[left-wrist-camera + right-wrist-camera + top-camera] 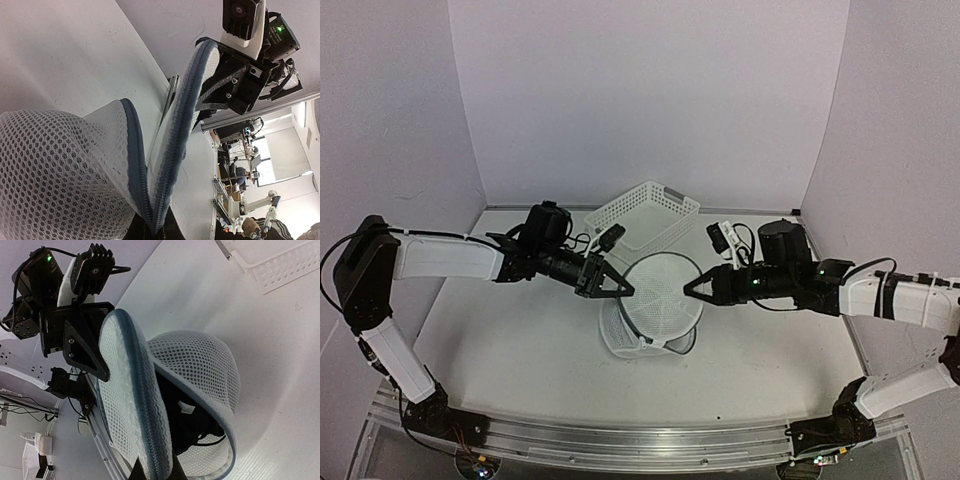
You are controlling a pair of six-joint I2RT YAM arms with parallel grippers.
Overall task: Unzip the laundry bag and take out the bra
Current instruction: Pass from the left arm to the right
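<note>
**Desk:** Where does the laundry bag stand?

**Photographer:** The laundry bag sits at the middle of the tabletop, just in front of a white perforated basket. Its round mesh lid is tilted up off the body, the blue zip teeth parted along both rims.

**Desk:** And the arms?

**Photographer:** The left pincer is closed tight on the lid's rim from the left. The right pincer is clamped on the opposite edge, so the lid is held between them.

**Desk:** Is the bra out?

**Photographer:** No. The right wrist view shows a dark bundle inside the gaping bag, under the raised lid. It is probably the bra, though mesh and shadow blur it.
</note>
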